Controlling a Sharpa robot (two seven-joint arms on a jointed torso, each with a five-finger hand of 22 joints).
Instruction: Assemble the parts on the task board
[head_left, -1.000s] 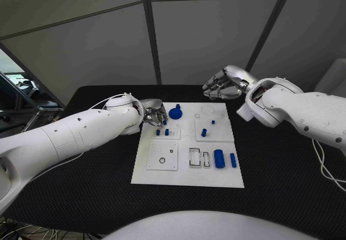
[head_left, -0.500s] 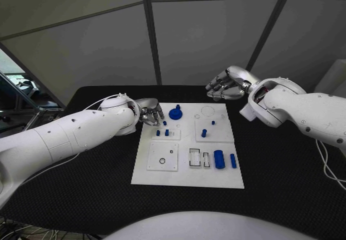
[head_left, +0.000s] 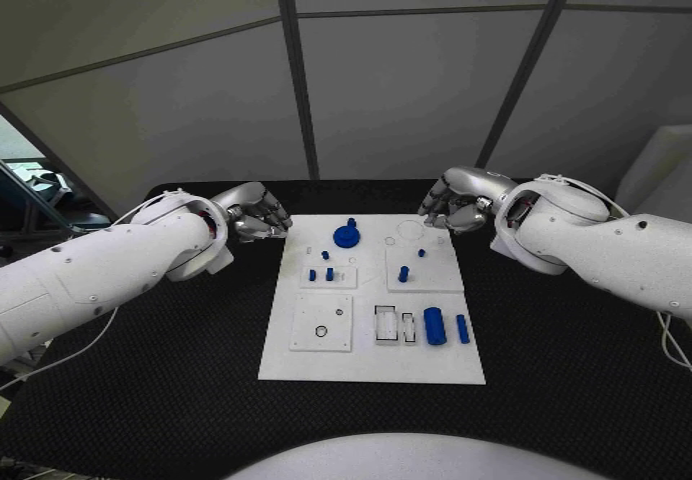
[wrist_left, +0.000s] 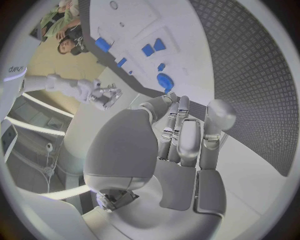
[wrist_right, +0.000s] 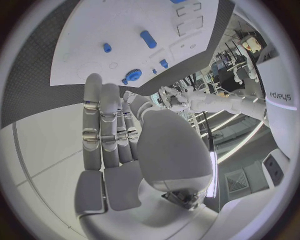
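The white task board (head_left: 372, 355) lies in the middle of the black table. On it stand a blue round knob (head_left: 348, 236) near the far edge, several small blue pegs (head_left: 329, 272) in the middle, and two blue cylinders (head_left: 434, 326) near the front right. My left hand (head_left: 257, 212) hovers off the board's far left corner, holding nothing. My right hand (head_left: 454, 205) hovers at the far right corner, also bare. In the left wrist view the left hand (wrist_left: 181, 140) shows loosely extended fingers with the knob (wrist_left: 165, 80) beyond them. In the right wrist view the right hand's fingers (wrist_right: 103, 125) lie straight above the board (wrist_right: 125, 35).
Black matting (head_left: 173, 360) surrounds the board on all sides. Grey wall panels (head_left: 389, 90) stand behind the table's far edge. A white square block with a small hole (head_left: 323, 322) and two clear-framed slots (head_left: 389, 323) sit on the board's front half.
The left hand has drawn back to the left, away from the knob and off the board. The right hand has come down closer to the board's far right corner. The camera has shifted a little.
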